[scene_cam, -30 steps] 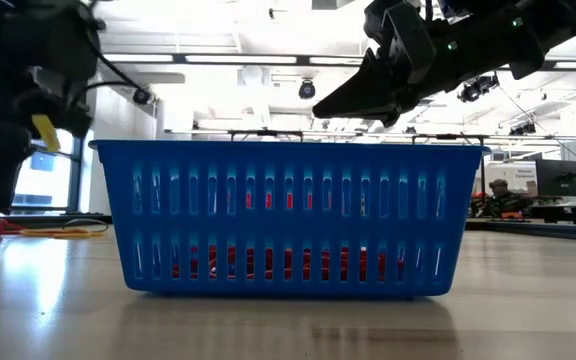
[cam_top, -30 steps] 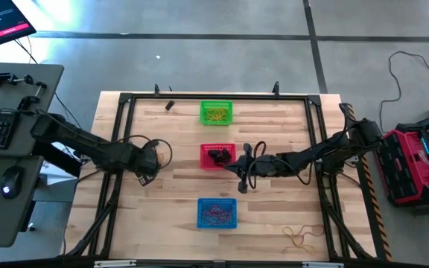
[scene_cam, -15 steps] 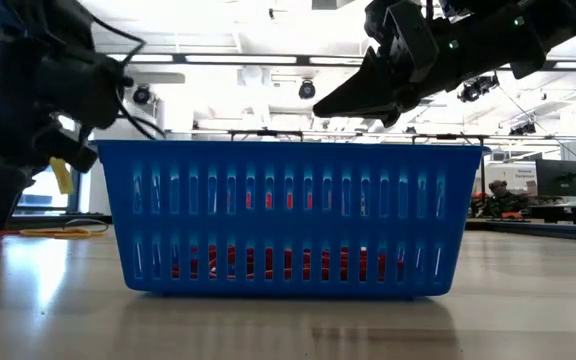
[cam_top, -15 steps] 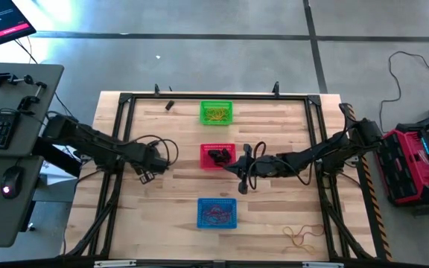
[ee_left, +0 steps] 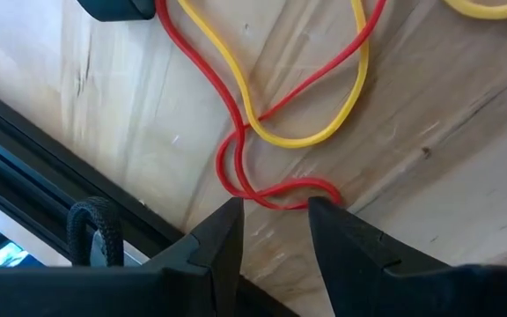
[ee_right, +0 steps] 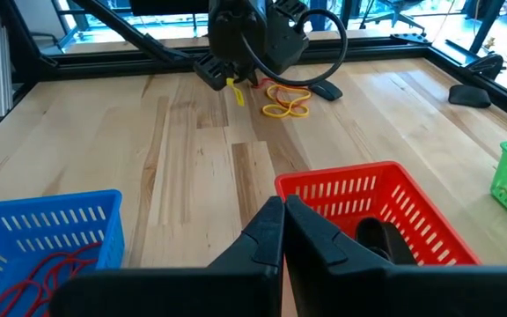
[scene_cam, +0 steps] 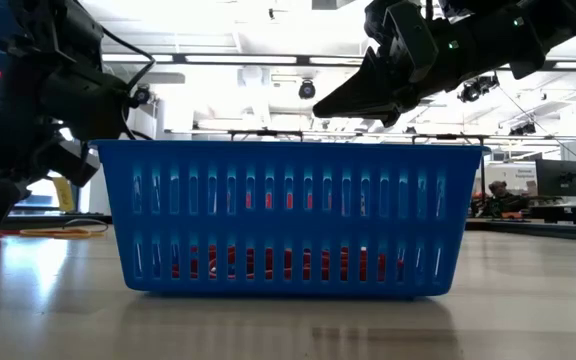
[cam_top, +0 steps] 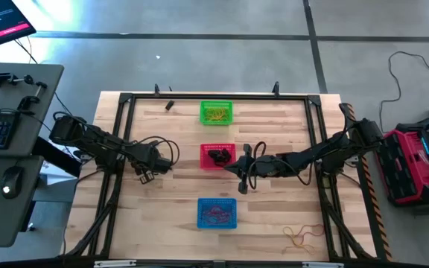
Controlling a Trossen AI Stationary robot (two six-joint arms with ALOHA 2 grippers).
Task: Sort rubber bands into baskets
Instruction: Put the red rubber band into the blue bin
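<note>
My left gripper (ee_left: 275,207) stands open, low over the table's left part, pointing steeply down. Its fingertips stand on either side of the near loop of a red rubber band (ee_left: 275,189), which lies on the wood crossed with a yellow rubber band (ee_left: 311,132). The right wrist view shows this gripper (ee_right: 236,84) beside the bands (ee_right: 286,101). My right gripper (ee_right: 282,211) hangs shut above the table, next to the red basket (cam_top: 217,155), which holds black objects. The green basket (cam_top: 216,112) holds yellow bands and the blue basket (cam_top: 217,213) holds red ones. My left gripper has its fingertips (ee_left: 229,216) right at the red band's looped end (ee_left: 324,187), coming from above at a slant. I cannot tell whether they touch it. The band lies flat and slack on the table.
More yellow and red bands (cam_top: 300,237) lie at the table's near right corner. A small black object (cam_top: 169,105) lies at the far left, and another (ee_right: 328,91) rests beside the bands. A black frame rail (cam_top: 118,134) runs around the table's edge. The blue basket (scene_cam: 288,215) fills the low view.
My left gripper has sunk toward the table at the red and yellow bands and has tipped more steeply downward. It has stayed open. The bands have not moved.
</note>
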